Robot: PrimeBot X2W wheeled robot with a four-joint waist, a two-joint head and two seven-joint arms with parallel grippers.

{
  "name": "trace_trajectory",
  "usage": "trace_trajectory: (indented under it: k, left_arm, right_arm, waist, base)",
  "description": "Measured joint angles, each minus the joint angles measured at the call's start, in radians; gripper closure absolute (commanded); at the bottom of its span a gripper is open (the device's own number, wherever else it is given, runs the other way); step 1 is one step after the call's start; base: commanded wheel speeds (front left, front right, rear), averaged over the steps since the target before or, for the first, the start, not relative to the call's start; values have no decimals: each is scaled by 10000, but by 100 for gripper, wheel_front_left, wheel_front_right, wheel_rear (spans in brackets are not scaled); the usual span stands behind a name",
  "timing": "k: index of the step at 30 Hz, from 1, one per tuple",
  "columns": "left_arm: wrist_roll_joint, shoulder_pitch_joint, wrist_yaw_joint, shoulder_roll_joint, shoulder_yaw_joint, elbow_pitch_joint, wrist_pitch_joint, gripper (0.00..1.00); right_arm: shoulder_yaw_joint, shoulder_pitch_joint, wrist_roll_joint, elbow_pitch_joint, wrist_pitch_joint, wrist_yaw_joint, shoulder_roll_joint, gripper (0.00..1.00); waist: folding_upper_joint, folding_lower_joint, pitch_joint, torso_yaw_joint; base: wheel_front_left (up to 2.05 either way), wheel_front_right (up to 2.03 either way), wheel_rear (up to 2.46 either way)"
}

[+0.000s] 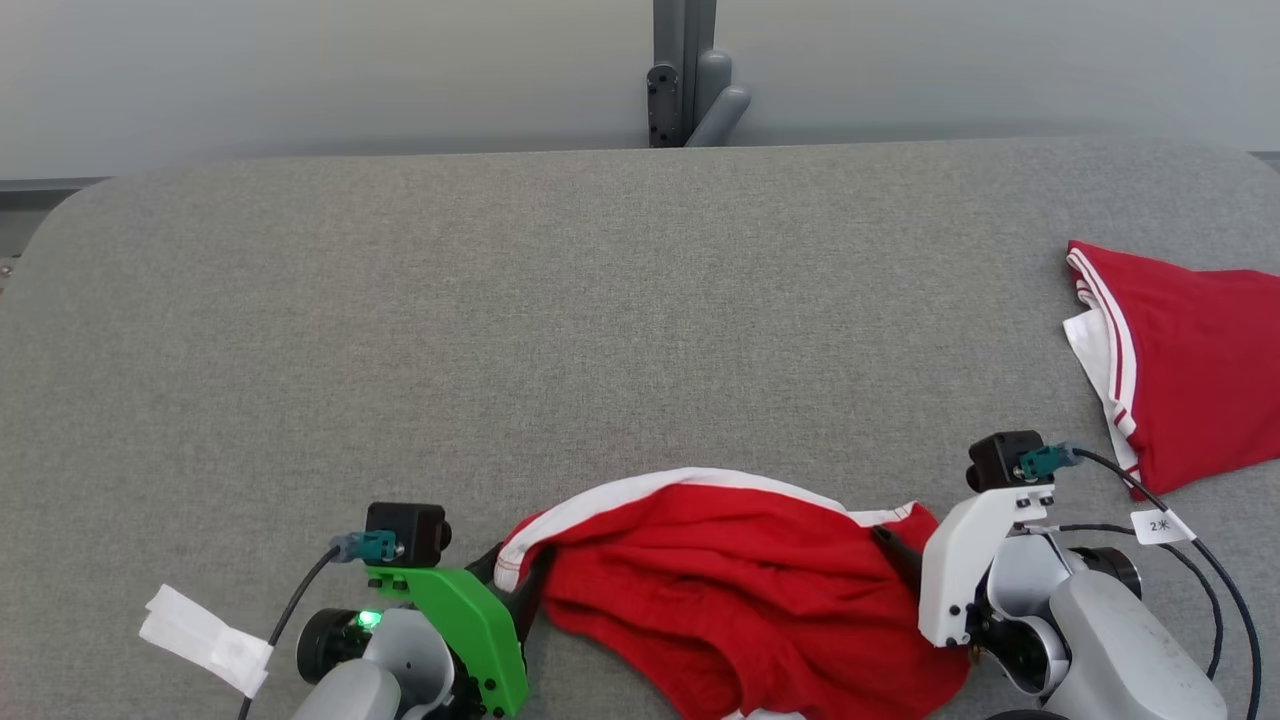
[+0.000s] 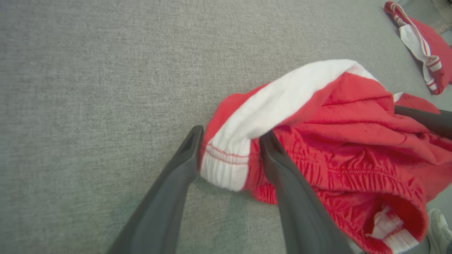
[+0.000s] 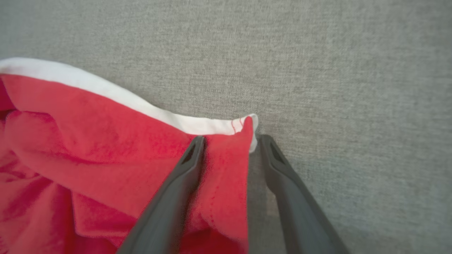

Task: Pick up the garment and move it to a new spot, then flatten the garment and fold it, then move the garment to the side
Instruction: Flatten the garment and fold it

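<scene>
A crumpled red garment [image 1: 740, 590] with white trim lies at the front middle of the grey table [image 1: 500, 350]. My left gripper [image 1: 510, 580] is at its left end. In the left wrist view the left gripper [image 2: 231, 134] is open, its fingers straddling the garment's [image 2: 353, 116] white‑banded corner. At the garment's right end is my right gripper [image 1: 900, 555]. In the right wrist view the right gripper [image 3: 233, 139] is open around a red, white‑edged corner of the garment [image 3: 88, 141]. The cloth touches the left finger and leaves a gap at the other.
A second red and white garment [image 1: 1190, 360] lies folded at the table's right edge. A grey post [image 1: 690, 75] stands behind the far edge. A white tag [image 1: 205, 640] hangs on the left arm's cable. A white shoe [image 2: 438, 229] is beside the table.
</scene>
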Motion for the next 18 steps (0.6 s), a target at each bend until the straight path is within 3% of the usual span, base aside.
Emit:
trace_trajectory:
  k: [1, 2, 4, 5, 6, 7, 8, 9, 14, 18]
  left_arm:
    - [0, 0, 0, 4, -6, 0, 15, 51]
    - [0, -1, 0, 4, -29, 2, 46, 55]
    - [0, -10, -10, -4, -77, 27, 84, 60]
    - [0, -25, -15, -12, -94, 52, 86, 58]
    - [0, -47, -29, -21, -123, 81, 102, 59]
    - [0, -71, -63, -29, -163, 121, 144, 60]
    - [-4, -106, -81, -48, -197, 163, 146, 66]
    - [-33, -158, -92, -81, -211, 201, 169, 100]
    - [-290, -300, -311, -111, -364, 295, 159, 100]
    - [-437, -573, -370, 169, -276, -219, 92, 100]
  right_arm:
    - [-69, 2, 0, 6, -36, 0, 8, 38]
    - [-128, -3, -6, 13, -132, 0, 15, 51]
    - [-209, -15, -86, 128, -286, 0, 69, 54]
    - [-203, -46, -125, 199, -324, -2, 96, 44]
    - [-201, -90, -184, 288, -370, 0, 125, 23]
    - [-203, -153, -232, 395, -410, 0, 155, 22]
    - [-142, -220, -267, 464, -468, -2, 184, 62]
    - [-102, -290, -265, 545, -550, -2, 219, 100]
    - [209, -602, -113, 711, -1223, -10, 222, 100]
    - [334, -959, 75, 301, -1812, -10, -148, 100]
  waist:
    - [0, 0, 3, -6]
    - [0, 0, 2, -7]
    - [0, 0, -5, -7]
    - [0, 0, -5, -6]
    - [0, 0, -4, -5]
    - [0, 0, -5, -1]
    - [0, 0, -9, 3]
    - [0, 0, -18, 4]
    - [0, 0, -110, -25]
    - [0, 0, -165, -82]
  base:
    - [0, 0, 0]
    - [0, 0, 0]
    - [0, 0, 0]
    - [0, 0, 0]
    - [0, 0, 0]
    - [0, 0, 0]
    - [0, 0, 0]
    - [0, 0, 0]
    - [0, 0, 0]
    - [0, 0, 0]
